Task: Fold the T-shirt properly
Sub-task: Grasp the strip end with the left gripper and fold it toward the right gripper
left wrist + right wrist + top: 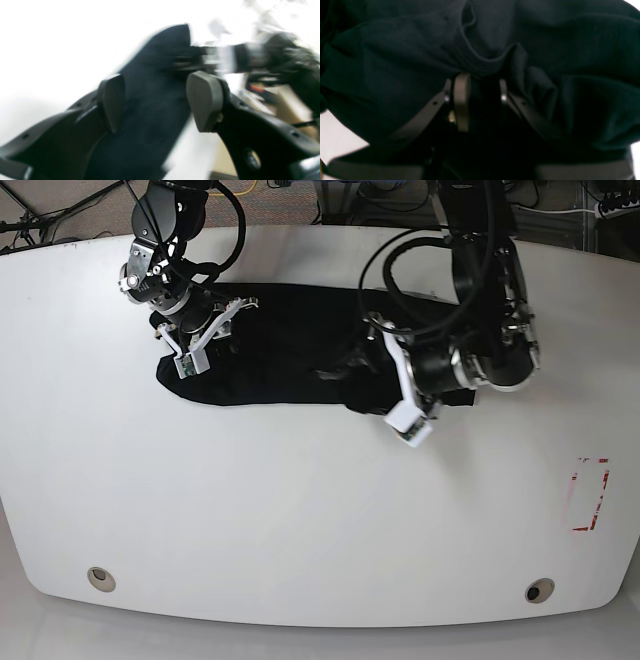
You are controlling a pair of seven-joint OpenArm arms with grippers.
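The black T-shirt lies stretched out across the far half of the white table, bunched at its right end. My left gripper hovers over that bunched end. In the left wrist view it stands open, blurred, with black cloth below the gap and nothing held. At the shirt's left end sits my right gripper. Seen from the right wrist, it has puckered folds of the shirt gathered at its fingertips and is shut on the cloth.
A red rectangle outline is marked near the table's right edge. Two round holes sit by the front edge. Cables and gear lie beyond the far edge. A blurred dark arm crosses the left wrist view.
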